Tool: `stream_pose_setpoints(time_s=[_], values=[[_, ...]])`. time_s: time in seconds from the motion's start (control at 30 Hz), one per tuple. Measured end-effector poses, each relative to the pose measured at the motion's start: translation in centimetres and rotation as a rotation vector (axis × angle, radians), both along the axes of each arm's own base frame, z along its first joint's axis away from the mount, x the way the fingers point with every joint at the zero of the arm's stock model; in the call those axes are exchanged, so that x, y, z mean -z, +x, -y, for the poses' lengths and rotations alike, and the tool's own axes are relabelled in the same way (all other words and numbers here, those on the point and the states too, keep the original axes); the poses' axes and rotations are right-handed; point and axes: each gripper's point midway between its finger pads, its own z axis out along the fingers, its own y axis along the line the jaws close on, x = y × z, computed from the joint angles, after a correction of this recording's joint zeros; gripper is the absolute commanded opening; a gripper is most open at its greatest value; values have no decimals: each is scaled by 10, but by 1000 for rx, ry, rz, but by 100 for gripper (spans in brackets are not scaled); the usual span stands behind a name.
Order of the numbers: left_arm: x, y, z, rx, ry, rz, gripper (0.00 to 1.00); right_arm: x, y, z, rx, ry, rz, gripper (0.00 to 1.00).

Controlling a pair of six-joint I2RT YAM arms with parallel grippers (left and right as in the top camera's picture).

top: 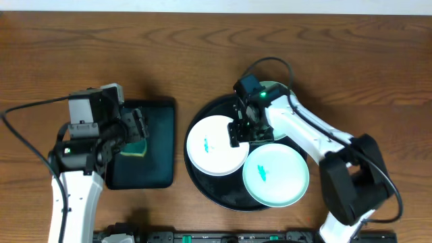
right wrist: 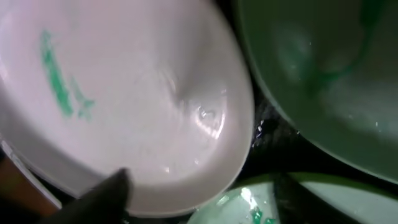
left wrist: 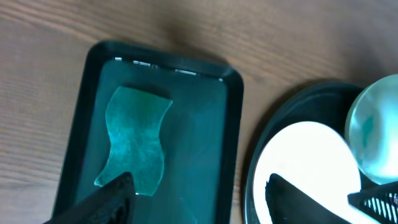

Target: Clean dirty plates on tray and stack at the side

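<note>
at the near edge of the black tray (top: 196, 177), closest to the arm bases, we see a mint plate (top: 277, 174) lying flat, its teal smear unwiped. just beyond, the white plate (top: 214, 145) lies flat too, its rim meeting or lapping the mint one; we cannot tell which. the right gripper (top: 241, 132) hangs over the white plate's right rim, jaws parted either side of that edge, not pinched on it. we judge it sits there to take the plate by the rim. the far mint plate (top: 277, 88) is mostly hidden under that arm. on the green tray (top: 162, 115), the left gripper (top: 137, 132) stands spread and empty above the sponge (left wrist: 134, 137), likely to fetch it for wiping. the plates are round, so they have no long axis; each faces up. the white plate's smear (right wrist: 59, 81) is a streak running roughly near to far. the sponge's long axis follows the green tray's length. nothing is stacked on the bare tabletop (top: 351, 54).
</note>
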Motion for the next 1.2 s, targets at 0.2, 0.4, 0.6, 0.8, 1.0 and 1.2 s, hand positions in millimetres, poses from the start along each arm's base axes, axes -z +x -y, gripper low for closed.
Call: stream_pose_setpoints(time_s=[0.2, 0.4, 0.6, 0.8, 1.0, 1.2], values=[[15, 3, 0, -1, -3, -55, 65, 2, 9, -3, 51, 2, 25, 46], [23, 3, -1, -2, -3, -85, 66, 3, 16, -2, 78, -6, 52, 50], [24, 4, -1, -2, -3, -88, 71, 21, 6, 7, 91, -36, 40, 48], [24, 3, -1, -8, -7, -90, 88, 33, 1, 11, 105, -43, 37, 4], [26, 0, -2, -14, -3, -108, 53, 32, 3, 11, 110, -43, 45, 1], [41, 2, -11, -40, 43, -160, 53, 32, 3, 11, 110, -43, 45, 1]])
